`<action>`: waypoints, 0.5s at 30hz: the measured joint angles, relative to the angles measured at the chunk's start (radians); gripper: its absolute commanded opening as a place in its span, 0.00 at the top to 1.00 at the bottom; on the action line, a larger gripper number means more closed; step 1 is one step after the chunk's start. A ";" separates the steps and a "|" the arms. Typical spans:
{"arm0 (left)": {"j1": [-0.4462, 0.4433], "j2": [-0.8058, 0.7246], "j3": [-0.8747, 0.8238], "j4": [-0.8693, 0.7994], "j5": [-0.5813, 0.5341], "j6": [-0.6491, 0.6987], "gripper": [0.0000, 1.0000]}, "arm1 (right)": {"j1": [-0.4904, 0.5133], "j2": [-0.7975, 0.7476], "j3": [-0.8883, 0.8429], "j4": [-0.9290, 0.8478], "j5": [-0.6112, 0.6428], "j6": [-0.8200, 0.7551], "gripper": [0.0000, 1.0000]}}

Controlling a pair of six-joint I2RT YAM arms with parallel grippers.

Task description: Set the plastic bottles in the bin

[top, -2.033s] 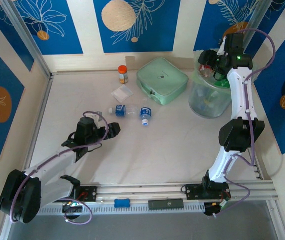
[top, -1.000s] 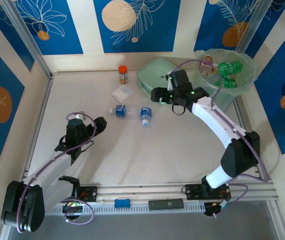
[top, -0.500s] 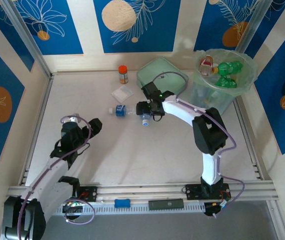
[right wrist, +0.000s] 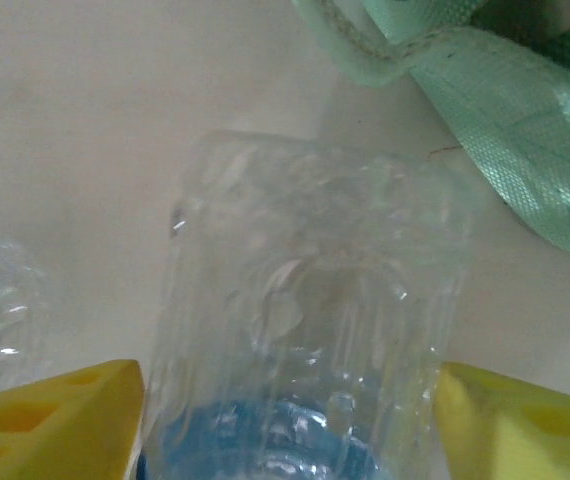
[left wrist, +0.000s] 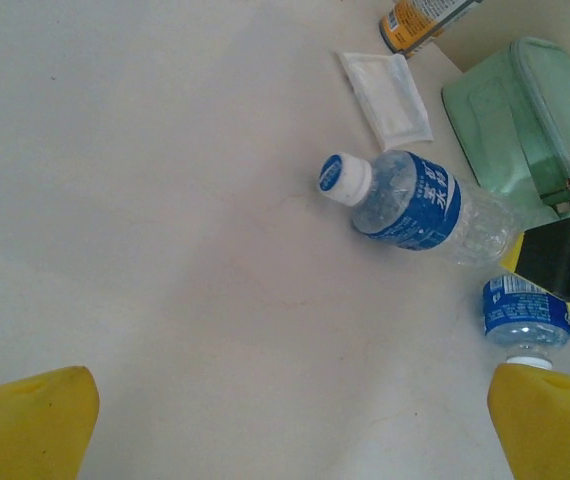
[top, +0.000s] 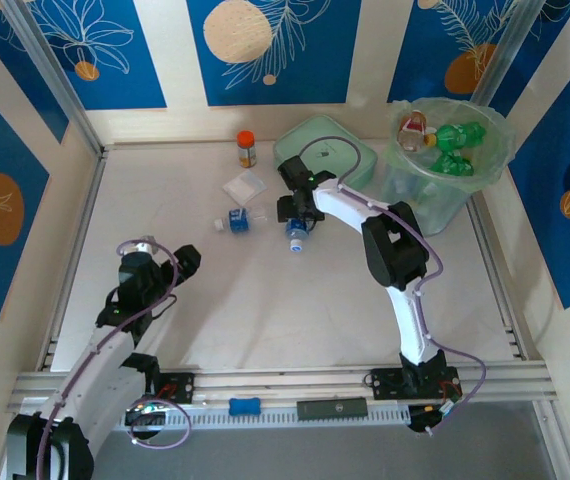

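Because it's bound for the bin [top: 455, 190], my right gripper [top: 296, 218] straddles a bottle [right wrist: 305, 300] (pinched yet? can't tell) — left gripper [top: 165, 252] spread wide.

One clear plastic bottle [top: 237, 221] with a blue label lies on its side on the table [top: 265, 330], cap pointing left. A second clear, blue-labelled bottle [top: 297, 235] lies near its right, apart from it, cap toward the near edge. The bin [top: 445, 203], tall, translucent and lined with a pale green bag, stands upright at the far right, holding green bottles [top: 455, 148] and a red-labelled bottle [top: 412, 127].
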 measured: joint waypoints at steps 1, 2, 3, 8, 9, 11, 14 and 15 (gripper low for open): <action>0.001 0.000 0.000 0.000 0.000 0.000 0.01 | -0.002 0.007 0.003 0.001 -0.003 -0.003 0.30; 0.002 0.000 0.000 0.000 0.000 0.000 0.01 | -0.002 0.013 0.005 0.000 -0.007 -0.004 0.32; 0.002 0.000 0.000 0.000 0.000 0.000 0.01 | -0.002 0.018 0.006 0.000 -0.009 -0.006 0.34; 0.002 0.000 0.000 -0.001 0.000 0.000 0.01 | -0.002 0.019 0.013 0.000 -0.013 -0.009 0.45; 0.002 0.000 0.000 -0.001 0.000 0.000 0.01 | -0.002 0.019 0.014 0.001 -0.015 -0.009 0.47; 0.002 0.000 0.000 -0.001 0.000 0.000 0.01 | -0.002 0.019 0.014 0.001 -0.016 -0.011 0.50; 0.002 -0.002 0.000 -0.001 0.001 0.000 0.01 | -0.002 0.017 0.014 0.001 -0.016 -0.012 0.51; 0.002 -0.002 0.000 -0.001 0.001 0.000 0.01 | -0.002 0.017 0.014 0.000 -0.018 -0.012 0.52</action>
